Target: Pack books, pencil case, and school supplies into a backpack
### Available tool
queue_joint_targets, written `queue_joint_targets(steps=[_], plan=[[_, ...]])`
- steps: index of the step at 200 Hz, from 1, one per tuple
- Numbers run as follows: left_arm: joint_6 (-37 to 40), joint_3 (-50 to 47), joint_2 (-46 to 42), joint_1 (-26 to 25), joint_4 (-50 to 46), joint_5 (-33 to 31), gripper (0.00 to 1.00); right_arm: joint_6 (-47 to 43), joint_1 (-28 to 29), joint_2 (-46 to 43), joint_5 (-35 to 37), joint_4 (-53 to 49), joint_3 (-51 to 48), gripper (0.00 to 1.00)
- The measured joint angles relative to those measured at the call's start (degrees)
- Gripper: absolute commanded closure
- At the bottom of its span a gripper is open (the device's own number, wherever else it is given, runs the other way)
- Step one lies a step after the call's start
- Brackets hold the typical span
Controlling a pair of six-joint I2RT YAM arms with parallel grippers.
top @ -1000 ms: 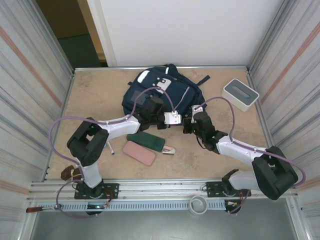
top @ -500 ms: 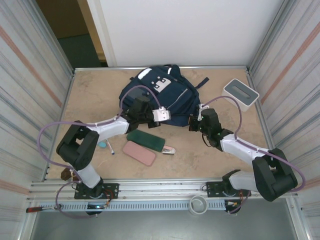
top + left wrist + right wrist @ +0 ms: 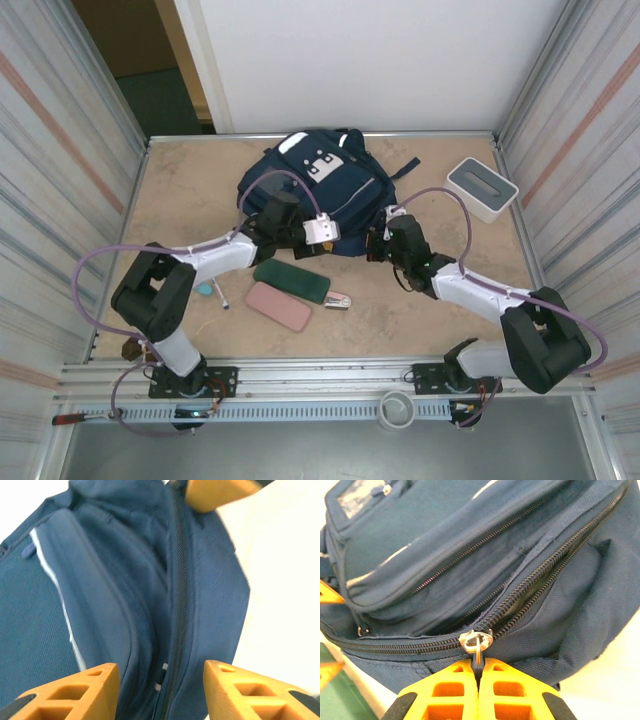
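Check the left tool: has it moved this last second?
Yes. The left tool has shifted left along the navy-blue fabric backpack's near edge, away from the white box with grey top.

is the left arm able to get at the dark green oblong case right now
Probably yes. The left pincer is open and empty at the navy-blue fabric backpack, and the dark green oblong case lies uncovered on the table close beside that arm.

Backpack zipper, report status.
Right hand shut on zipper pull. Left hand open over backpack. Main zipper partly open. Green case on table, unpacked.
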Motion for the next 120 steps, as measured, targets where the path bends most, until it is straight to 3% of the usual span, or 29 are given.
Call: queue_joint_targets(steps=[40,92,110,120], plan=[[-0.3,4.7,1.8,-4.3,0.0,0.4,0.52,0.5,1.2,0.0,0.0,-0.3,1.1,1.00],[-0.9,6.7,4.9,-4.9,-0.4,0.3,0.91,1.5,1.7,-1.1,0.0,-2.2,1.1,1.00],[-0.9,6.8,4.9,-4.0,-0.4,1.0,1.00,1.4,1.7,-1.6,0.0,-3.0,1.1,1.00],[-1.3,6.8,4.6,-3.3,-0.4,2.0,1.00,1.1,1.6,-1.6,0.1,-3.0,1.1,1.00]])
